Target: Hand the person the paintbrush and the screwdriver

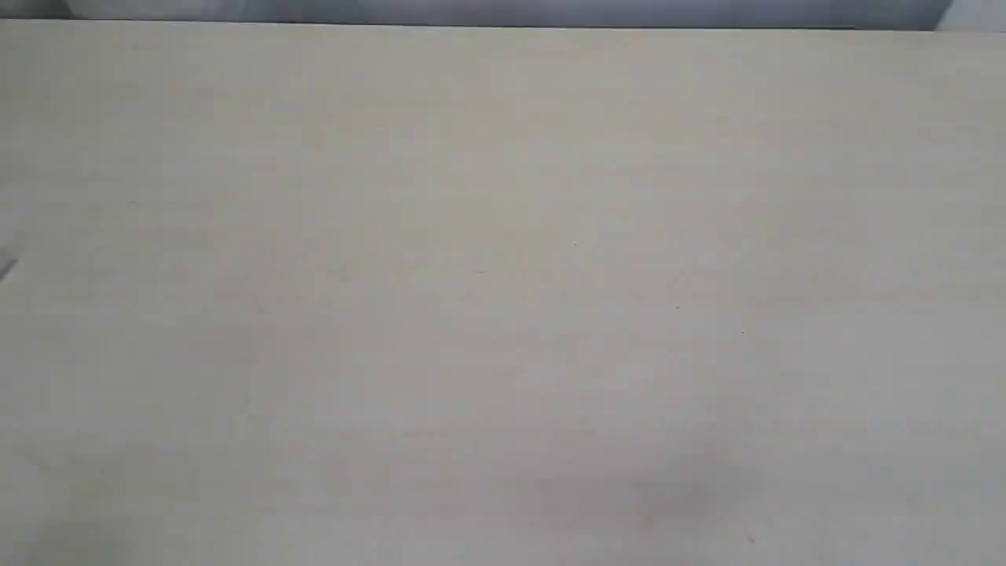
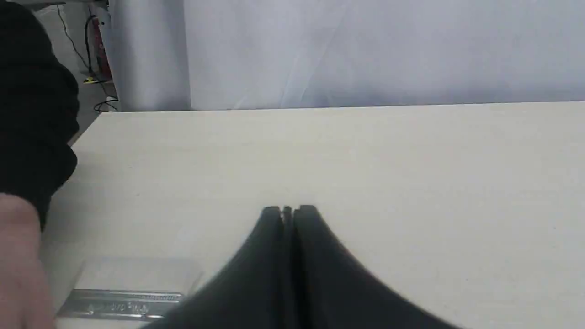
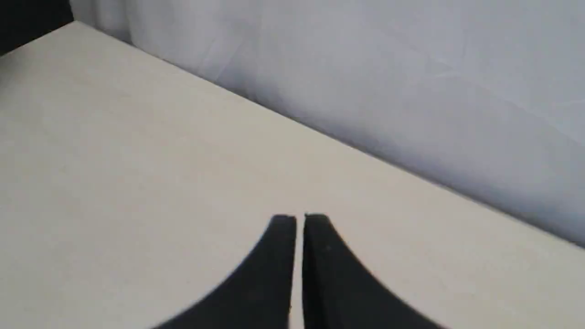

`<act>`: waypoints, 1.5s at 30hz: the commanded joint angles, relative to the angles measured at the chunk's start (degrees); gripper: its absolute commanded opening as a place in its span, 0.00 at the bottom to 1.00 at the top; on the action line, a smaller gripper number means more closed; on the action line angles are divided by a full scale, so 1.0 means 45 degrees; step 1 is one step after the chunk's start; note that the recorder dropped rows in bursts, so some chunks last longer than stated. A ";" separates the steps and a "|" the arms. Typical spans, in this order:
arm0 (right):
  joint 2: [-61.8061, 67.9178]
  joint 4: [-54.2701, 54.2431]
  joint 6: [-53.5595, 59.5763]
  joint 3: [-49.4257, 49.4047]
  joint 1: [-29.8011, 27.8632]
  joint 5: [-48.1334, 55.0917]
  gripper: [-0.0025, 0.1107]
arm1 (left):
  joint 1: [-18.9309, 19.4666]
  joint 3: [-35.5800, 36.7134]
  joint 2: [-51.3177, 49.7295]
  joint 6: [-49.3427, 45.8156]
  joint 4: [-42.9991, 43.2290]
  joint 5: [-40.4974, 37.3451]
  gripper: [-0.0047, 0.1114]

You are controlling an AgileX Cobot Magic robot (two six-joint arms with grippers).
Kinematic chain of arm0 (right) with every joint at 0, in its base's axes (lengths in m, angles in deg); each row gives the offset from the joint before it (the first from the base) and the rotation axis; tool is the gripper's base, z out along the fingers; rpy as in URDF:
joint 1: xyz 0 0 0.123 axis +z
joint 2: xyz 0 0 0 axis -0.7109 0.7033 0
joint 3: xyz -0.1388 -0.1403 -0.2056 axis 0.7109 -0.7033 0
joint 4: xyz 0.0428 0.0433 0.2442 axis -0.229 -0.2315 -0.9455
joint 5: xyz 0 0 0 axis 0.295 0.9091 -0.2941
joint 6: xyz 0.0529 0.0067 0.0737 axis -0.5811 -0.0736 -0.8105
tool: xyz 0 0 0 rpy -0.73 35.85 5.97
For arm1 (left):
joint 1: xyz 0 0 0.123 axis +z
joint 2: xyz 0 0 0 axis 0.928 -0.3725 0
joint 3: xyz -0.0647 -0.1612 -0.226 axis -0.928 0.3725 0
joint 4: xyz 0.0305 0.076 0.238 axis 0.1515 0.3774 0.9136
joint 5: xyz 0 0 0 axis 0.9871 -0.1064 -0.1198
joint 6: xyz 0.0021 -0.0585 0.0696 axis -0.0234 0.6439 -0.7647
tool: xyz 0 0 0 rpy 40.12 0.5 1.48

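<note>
In the left wrist view the paintbrush point(image 2: 121, 307) shows only its silver ferrule and pale bristles, low over the table beside my left gripper point(image 2: 288, 211). Its handle is hidden. The person's bare hand point(image 2: 18, 260) with a dark sleeve point(image 2: 32, 114) is right next to the ferrule; I cannot tell whether it holds the brush. My left gripper is shut with nothing visible in it. My right gripper point(image 3: 299, 218) hangs over bare table, its fingers together with only a hairline gap and nothing between them. The screwdriver is out of view.
The pale table point(image 1: 503, 299) fills the exterior view, with neither arm in it and a small grey sliver point(image 1: 6, 266) at its left edge. A white curtain point(image 2: 365, 50) hangs behind the far table edge. Cables lie on the floor point(image 2: 98, 91) off the corner.
</note>
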 commanded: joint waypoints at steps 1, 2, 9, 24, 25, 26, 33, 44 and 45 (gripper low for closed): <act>-0.2017 -0.0073 -0.0271 -0.2340 -0.0080 -0.0518 0.06 | -0.0066 0.0026 0.0032 0.0026 -0.0051 0.0055 0.04; -0.2576 -0.0073 -0.0271 -0.2877 -0.0080 -0.0397 0.06 | -0.0066 0.0026 0.0032 0.0026 -0.0051 0.0055 0.04; -0.5571 -0.0757 -0.0294 -0.4679 -0.0080 0.0439 0.06 | -0.0066 0.0026 0.0032 0.0026 -0.0051 0.0055 0.04; -0.9282 0.0239 -0.0192 -0.4895 -0.0080 0.1351 0.06 | -0.0066 0.0026 0.0032 0.0026 -0.0008 0.0098 0.04; -0.9430 0.0319 -0.0192 -0.4922 -0.0080 0.1471 0.06 | -0.0066 0.0026 0.0032 0.0026 -0.0008 0.0098 0.04; -0.9573 0.0432 -0.0192 -0.4955 -0.0080 0.1470 0.06 | -0.0066 0.0026 0.0032 0.0026 -0.0008 0.0098 0.04; -0.9829 0.0460 -0.0506 -0.4971 -0.1411 0.1422 0.06 | -0.0066 0.0026 0.0032 0.0026 -0.0008 0.0098 0.04; -0.9418 -0.0546 -0.0509 -0.4994 -0.6950 0.1003 0.06 | -0.0066 0.0026 0.0032 0.0026 -0.0044 0.0078 0.04; -0.9418 -0.0838 -0.0509 -0.4985 -0.7384 0.0840 0.06 | -0.0066 0.0026 0.0032 0.0026 -0.0044 0.0078 0.04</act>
